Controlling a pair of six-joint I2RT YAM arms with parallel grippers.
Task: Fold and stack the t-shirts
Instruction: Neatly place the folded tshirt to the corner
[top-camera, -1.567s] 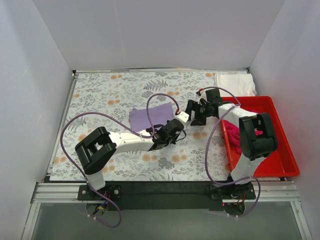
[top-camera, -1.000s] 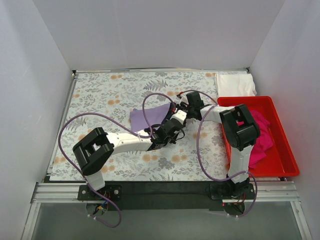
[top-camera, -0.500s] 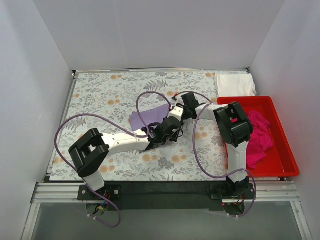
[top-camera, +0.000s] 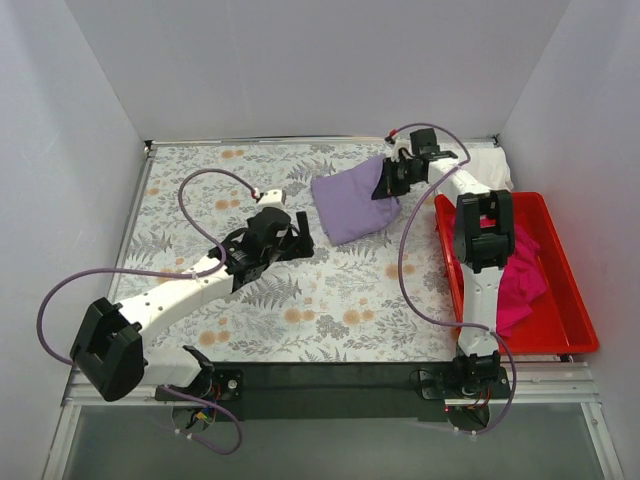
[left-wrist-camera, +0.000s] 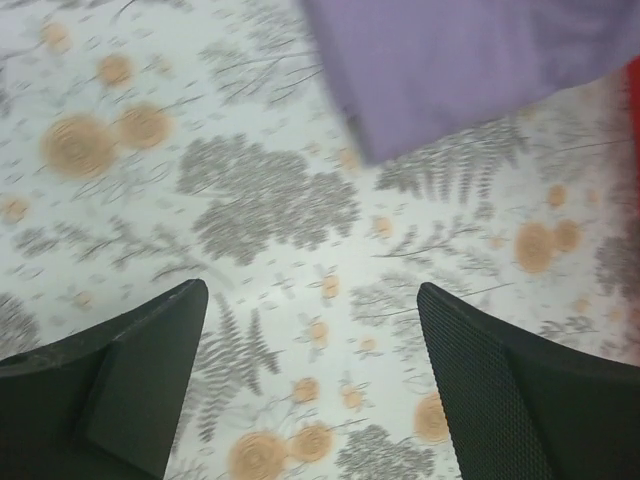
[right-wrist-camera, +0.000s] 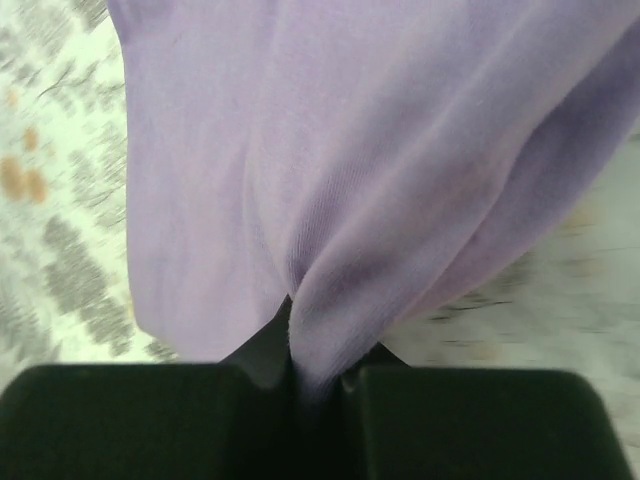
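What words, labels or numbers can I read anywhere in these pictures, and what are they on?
None: no word, number or logo can be read in any view.
The purple shirt, pink shirt and white shirt are plain, the red bin shows no label, and the tablecloth carries only a flower and leaf print.

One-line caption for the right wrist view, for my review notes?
Right claw shut on a bunched fold of the lavender t-shirt over the floral tablecloth.

Top view looked down from high behind robot, far, whole workspace. Left wrist faced down, near tablecloth (left-wrist-camera: 270, 200). Right wrist sat close against lavender t-shirt (right-wrist-camera: 330, 150). All three shared shirt.
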